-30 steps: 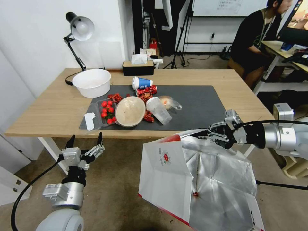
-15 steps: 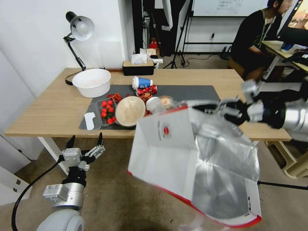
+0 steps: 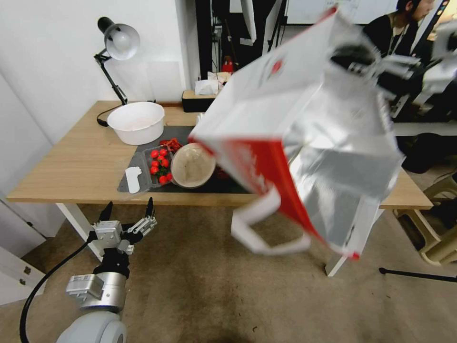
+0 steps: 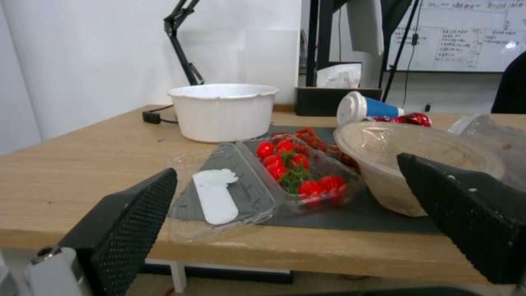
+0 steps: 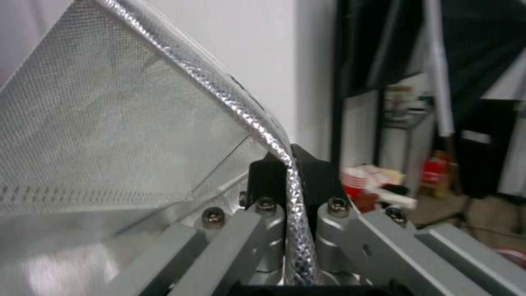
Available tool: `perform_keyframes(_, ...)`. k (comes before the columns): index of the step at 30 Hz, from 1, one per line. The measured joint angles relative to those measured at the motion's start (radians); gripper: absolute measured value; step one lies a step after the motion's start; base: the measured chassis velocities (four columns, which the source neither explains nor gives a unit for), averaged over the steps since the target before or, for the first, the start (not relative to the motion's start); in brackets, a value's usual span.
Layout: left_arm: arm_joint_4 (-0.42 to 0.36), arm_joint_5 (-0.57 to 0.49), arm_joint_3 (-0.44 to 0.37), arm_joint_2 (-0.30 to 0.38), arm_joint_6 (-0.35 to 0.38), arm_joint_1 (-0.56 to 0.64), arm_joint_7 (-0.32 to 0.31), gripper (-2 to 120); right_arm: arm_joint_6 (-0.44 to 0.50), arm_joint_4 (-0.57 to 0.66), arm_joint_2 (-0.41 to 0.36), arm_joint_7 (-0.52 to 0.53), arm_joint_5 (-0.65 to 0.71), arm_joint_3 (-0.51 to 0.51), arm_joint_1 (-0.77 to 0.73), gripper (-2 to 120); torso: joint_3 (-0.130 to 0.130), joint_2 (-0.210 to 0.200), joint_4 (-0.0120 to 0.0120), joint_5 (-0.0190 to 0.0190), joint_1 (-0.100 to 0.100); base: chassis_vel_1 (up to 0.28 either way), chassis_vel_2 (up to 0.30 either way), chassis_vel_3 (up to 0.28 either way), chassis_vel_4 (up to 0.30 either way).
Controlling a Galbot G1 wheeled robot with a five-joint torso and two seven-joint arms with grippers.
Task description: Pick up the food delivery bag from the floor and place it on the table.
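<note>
The food delivery bag (image 3: 304, 128), white and red with silver foil lining, hangs tilted in the air over the right half of the table (image 3: 71, 166), blurred by motion. Its white strap handle (image 3: 266, 233) dangles below the table's front edge. High at the upper right, my right gripper (image 3: 350, 59) is shut on the bag's rim. In the right wrist view the fingers (image 5: 263, 181) pinch the foil edge (image 5: 287, 164). My left gripper (image 3: 128, 212) waits open, low in front of the table, above the floor (image 3: 200, 295). Its two black pads (image 4: 131, 222) stand wide apart.
On the table stand a white bowl (image 3: 136, 122), a desk lamp (image 3: 116, 43), a tray of cherry tomatoes (image 3: 159, 166), a round lidded container (image 3: 193, 164) and a tissue box (image 3: 204, 95) on or around a dark mat. A white table leg (image 3: 335, 264) stands below the bag.
The right gripper has swung the bag up from near the floor to above the table's right side. The left arm has not moved.
</note>
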Motion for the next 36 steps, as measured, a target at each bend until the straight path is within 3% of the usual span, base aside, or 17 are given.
perform_keyframes(3,0.000,0.007,0.005,-0.005,-0.001,0.000,0.001,100,-0.035,-0.001,0.026,0.177,0.014,0.080,-0.029,0,0.000,0.000,-0.0003,-0.0001,0.000,0.000,0.000,0.000,0.000)
perform_keyframes(4,0.000,0.007,0.005,-0.005,-0.001,0.000,0.001,100,-0.035,-0.001,0.026,0.177,0.014,0.080,-0.029,0,0.000,0.000,-0.0003,-0.0001,0.000,0.000,0.000,0.000,0.000)
perform_keyframes(8,0.001,0.011,0.008,-0.005,-0.001,0.001,0.003,100,-0.057,0.013,0.074,0.390,0.020,0.101,-0.054,0,0.000,-0.001,-0.0001,0.0000,0.000,0.000,0.000,0.000,0.000)
perform_keyframes(16,0.006,0.014,0.012,-0.005,-0.002,0.001,0.004,100,-0.054,0.054,0.150,0.589,0.015,0.074,-0.067,0,-0.001,-0.001,0.0000,0.0000,-0.001,0.000,0.000,0.000,0.000)
perform_keyframes(23,0.015,0.014,0.012,-0.005,-0.006,-0.003,0.004,100,-0.071,0.067,0.210,0.703,0.015,0.076,-0.098,0,-0.001,-0.001,-0.0001,-0.0002,-0.001,0.000,0.000,0.000,0.000)
perform_keyframes(36,0.019,0.015,0.015,-0.005,-0.006,-0.009,0.005,100,-0.072,0.062,0.288,0.762,-0.029,0.036,-0.122,0,-0.001,-0.001,-0.0001,0.0000,-0.001,0.000,0.000,0.000,0.000)
